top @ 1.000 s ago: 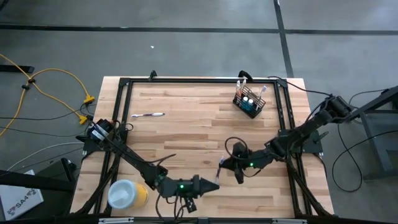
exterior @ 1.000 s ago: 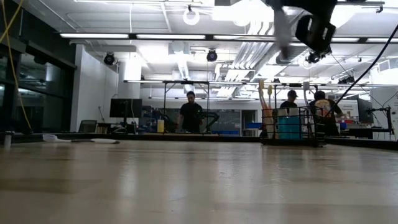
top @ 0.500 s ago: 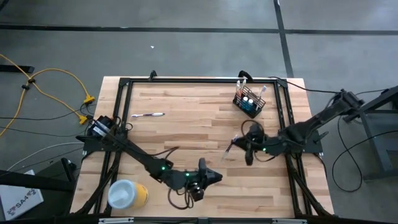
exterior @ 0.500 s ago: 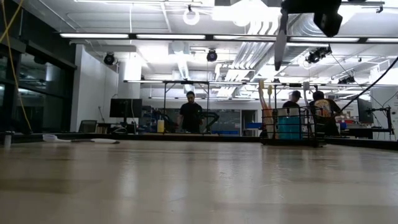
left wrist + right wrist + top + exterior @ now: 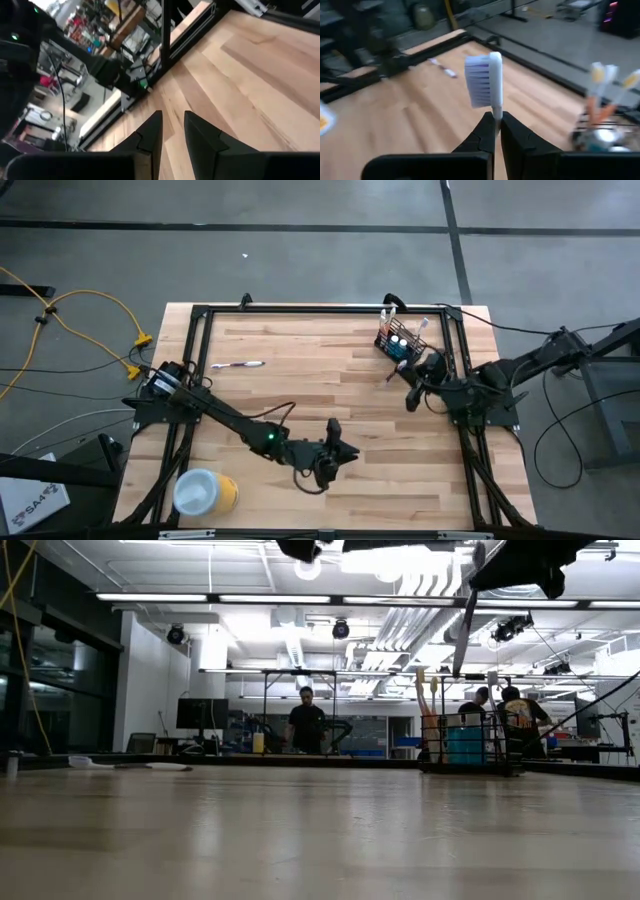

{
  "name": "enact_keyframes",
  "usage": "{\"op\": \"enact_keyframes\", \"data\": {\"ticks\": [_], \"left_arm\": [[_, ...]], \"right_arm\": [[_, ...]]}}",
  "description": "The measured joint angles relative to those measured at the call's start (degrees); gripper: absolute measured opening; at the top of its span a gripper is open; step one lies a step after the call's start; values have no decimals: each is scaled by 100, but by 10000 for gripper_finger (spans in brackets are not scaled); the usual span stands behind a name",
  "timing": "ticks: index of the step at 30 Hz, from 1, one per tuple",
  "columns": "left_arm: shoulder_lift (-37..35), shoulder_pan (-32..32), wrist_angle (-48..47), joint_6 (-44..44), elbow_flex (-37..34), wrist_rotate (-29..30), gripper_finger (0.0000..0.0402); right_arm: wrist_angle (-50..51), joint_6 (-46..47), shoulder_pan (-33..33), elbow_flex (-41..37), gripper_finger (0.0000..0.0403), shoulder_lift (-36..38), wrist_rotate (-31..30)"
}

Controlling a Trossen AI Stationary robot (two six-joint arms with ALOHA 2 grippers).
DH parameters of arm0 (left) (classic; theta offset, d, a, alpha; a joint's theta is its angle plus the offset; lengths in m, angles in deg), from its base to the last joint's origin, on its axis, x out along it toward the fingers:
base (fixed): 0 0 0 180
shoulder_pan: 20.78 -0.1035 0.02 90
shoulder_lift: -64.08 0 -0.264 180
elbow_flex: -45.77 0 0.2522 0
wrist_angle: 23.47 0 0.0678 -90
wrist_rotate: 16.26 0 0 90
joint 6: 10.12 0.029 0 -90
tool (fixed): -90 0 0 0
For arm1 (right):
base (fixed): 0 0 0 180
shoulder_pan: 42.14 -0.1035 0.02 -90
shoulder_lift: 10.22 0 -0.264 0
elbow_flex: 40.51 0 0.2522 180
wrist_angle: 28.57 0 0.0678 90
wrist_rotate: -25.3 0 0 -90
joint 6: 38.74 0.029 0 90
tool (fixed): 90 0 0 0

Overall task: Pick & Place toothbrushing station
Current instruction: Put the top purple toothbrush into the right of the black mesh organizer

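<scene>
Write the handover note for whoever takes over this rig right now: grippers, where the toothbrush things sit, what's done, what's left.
Right gripper: shut on a white toothbrush, raised over the table beside the holder.
Left gripper: slightly apart, nothing held, over the near middle of the table.
Holder: far right of the table, with brushes and blue tubes in it.
Loose toothbrush: lying at far left.
Done: one brush picked up and brought near the holder.
Left: drop it in, then fetch the loose one.
</scene>
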Motion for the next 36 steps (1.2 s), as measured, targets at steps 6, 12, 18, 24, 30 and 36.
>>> {"op": "enact_keyframes", "data": {"ticks": [6, 12, 18, 24, 30, 36], "left_arm": [[0, -210, -333, -295, 0, -1, 74], [1, -408, -573, -392, 0, -3, 74], [0, -712, -952, -692, 0, -423, 74], [1, -1077, -1161, -1054, 0, -976, 74], [1, -1342, -1183, -1214, 0, -1259, 74], [1, -1481, -1312, -1315, 0, -1332, 74]], "right_arm": [[308, -276, 533, 0, 4, 198, -282], [399, -526, 1069, 0, 4, 329, -592], [941, -131, 1488, 0, 4, 483, -692], [1289, 52, 1652, 0, 4, 670, -712], [1302, -119, 1799, 0, 4, 978, -865], [1832, 33, 1976, 0, 4, 1406, -861]]}}
